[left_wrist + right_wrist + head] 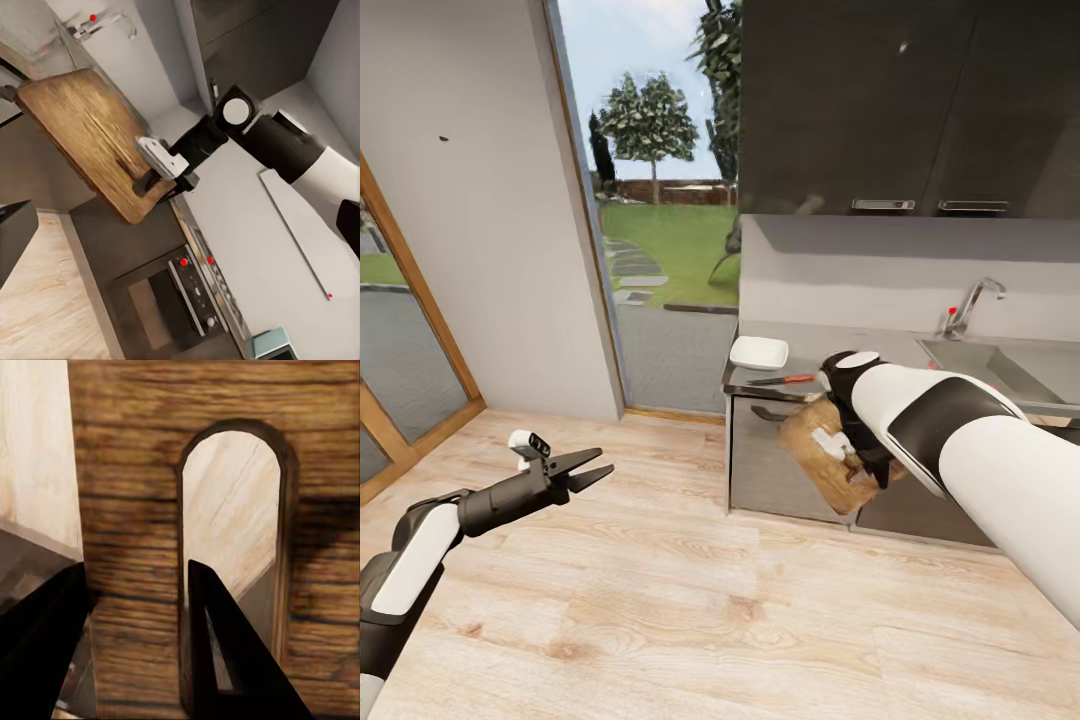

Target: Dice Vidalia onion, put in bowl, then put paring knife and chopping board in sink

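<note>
Chopping board (pixel 822 452) is off the counter, hanging tilted in the air in front of the grey cabinet face, just below the countertop (pixel 840 345) edge. My right gripper (pixel 847 452) has it pinched at the handle end; in the right wrist view one dark finger (pixel 225 652) pokes through the oblong handle slot and the other (pixel 41 645) sits at the board's outer edge, wood grain clamped between them. Left wrist view confirms it from the side: board (pixel 94 135) held at a slant, gripper (pixel 161 176) closed on its lower end.

Paring knife (pixel 782 380) lies flat on the countertop near the corner, red handle toward the sink, dark blade pointing to the window side. White bowl (pixel 759 352) sits just behind it, close but apart. I cannot tell if anything is in the bowl from here.

Sink (pixel 1000 365) is further along the counter to my right, faucet (pixel 970 305) at its back edge with a small red knob at the base.

Left gripper (pixel 585 470) hangs out over the pale wood floor (pixel 690 600), well apart from the counter, fingers spread and holding nothing.

Dark upper cabinets (pixel 900 100) above the counter; tall window (pixel 660 200) to the left showing lawn and trees
</note>
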`<state>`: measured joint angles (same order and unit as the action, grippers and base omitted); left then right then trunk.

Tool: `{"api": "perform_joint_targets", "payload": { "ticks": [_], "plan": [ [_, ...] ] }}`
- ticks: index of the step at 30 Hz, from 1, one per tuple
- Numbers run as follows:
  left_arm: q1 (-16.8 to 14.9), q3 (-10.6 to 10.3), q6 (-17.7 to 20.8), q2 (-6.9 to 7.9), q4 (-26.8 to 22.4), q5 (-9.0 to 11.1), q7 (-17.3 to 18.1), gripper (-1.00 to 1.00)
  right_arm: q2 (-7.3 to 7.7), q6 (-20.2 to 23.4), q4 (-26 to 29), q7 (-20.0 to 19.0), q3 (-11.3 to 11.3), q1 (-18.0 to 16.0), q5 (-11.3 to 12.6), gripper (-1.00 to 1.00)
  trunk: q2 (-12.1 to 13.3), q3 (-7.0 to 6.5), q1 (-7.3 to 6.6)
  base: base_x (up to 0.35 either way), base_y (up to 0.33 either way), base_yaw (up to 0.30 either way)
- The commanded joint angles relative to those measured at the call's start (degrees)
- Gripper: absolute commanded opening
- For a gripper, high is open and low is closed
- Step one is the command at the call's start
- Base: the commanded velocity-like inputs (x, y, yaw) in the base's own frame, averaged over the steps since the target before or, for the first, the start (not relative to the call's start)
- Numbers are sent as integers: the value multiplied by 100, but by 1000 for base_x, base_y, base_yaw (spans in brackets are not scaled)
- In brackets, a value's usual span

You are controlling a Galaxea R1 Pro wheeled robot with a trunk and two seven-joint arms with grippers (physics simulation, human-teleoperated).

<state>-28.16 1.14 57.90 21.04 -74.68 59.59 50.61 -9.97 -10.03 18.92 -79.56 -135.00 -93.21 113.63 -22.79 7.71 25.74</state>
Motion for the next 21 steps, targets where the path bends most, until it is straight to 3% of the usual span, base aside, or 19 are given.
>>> {"api": "perform_joint_targets", "payload": {
  "ticks": [1, 3, 4, 5, 6, 7, 10, 14, 16, 21],
  "plan": [
    [-5, 1, 20, -4, 2, -8, 20, 100, -3, -481, 58, 3, 0, -13, -48, -100, -13, 12, 4, 0, 0, 0],
    [-5, 1, 19, -12, 1, -6, 20, 100, -3, -1772, 169, 1, 0, -13, -126, -100, -13, 12, 4, 0, 0, 0],
    [-5, 1, 19, -12, 2, -5, 20, 100, -3, -2127, 216, 1, 0, -13, -158, -100, -13, 12, 4, 0, 0, 0],
    [-5, 0, 19, -12, 4, -5, 18, 100, -3, -3107, 386, 3, 0, -13, -317, -100, -13, 12, 4, 0, 0, 0],
    [-5, 0, 21, -15, 2, -5, 19, 100, -3, -3748, 495, 14, 0, -13, -534, -100, -13, 12, 4, 0, 0, 0],
    [-5, 0, 20, -17, 3, -3, 17, 100, -3, -3990, 531, 19, 0, -13, -663, -100, -13, 12, 4, 0, 0, 0],
    [-5, 0, 19, -18, 4, -3, 19, 100, -3, -4312, 458, 30, 0, -13, -852, -100, -13, 12, 4, 0, 0, 0],
    [-5, 0, 20, -18, 5, 0, 19, 100, -3, -4585, 135, 42, 0, -13, -931, -100, -13, 12, 4, 0, 0, 0],
    [-5, 0, 20, -19, 6, 0, 19, 100, -3, -4997, 21, 67, 0, -13, -994, -100, -13, 12, 4, 0, 0, 0],
    [-5, 0, 21, -15, 6, 0, 19, 100, -3, -4997, -360, 167, 0, -13, -1353, -100, -13, 12, 4, 0, 0, 0]
  ]
}}
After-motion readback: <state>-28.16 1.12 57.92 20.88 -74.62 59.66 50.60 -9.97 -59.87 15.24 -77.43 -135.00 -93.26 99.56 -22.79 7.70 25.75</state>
